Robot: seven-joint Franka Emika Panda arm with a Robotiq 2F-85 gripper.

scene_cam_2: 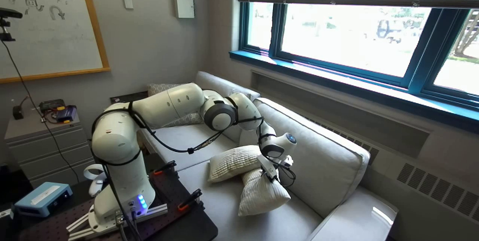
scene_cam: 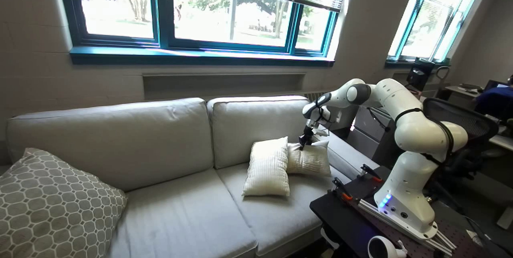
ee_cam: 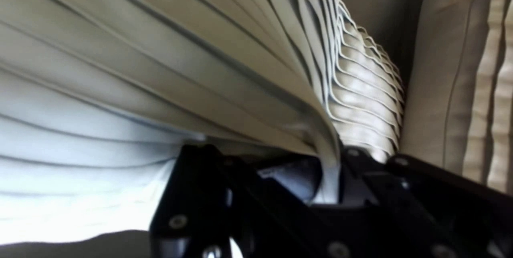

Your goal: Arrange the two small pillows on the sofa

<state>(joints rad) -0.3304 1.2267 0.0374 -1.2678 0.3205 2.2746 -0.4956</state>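
Note:
Two off-white pleated pillows lie on the light grey sofa (scene_cam: 176, 210) (scene_cam_2: 232, 214), on the seat nearer the robot. The left pillow (scene_cam: 268, 168) leans partly over the right pillow (scene_cam: 312, 162). In an exterior view they show as the farther pillow (scene_cam_2: 232, 162) and the nearer pillow (scene_cam_2: 262, 198). My gripper (scene_cam: 303, 146) is at the top edge of the right pillow and appears shut on it. In the wrist view, pleated fabric (ee_cam: 140, 69) bunches in between the fingers (ee_cam: 276, 162). Fabric hides part of the fingertips. The held pillow's lower edge appears to rest on the seat.
A larger grey patterned cushion (scene_cam: 60, 206) stands at the sofa's far end. The back cushion (scene_cam: 256, 125) rises behind the pillows, and a padded arm (scene_cam_2: 359, 211) bounds the seat. The black table (scene_cam: 336, 214) with clamps (scene_cam: 342, 190) stands against the sofa's front.

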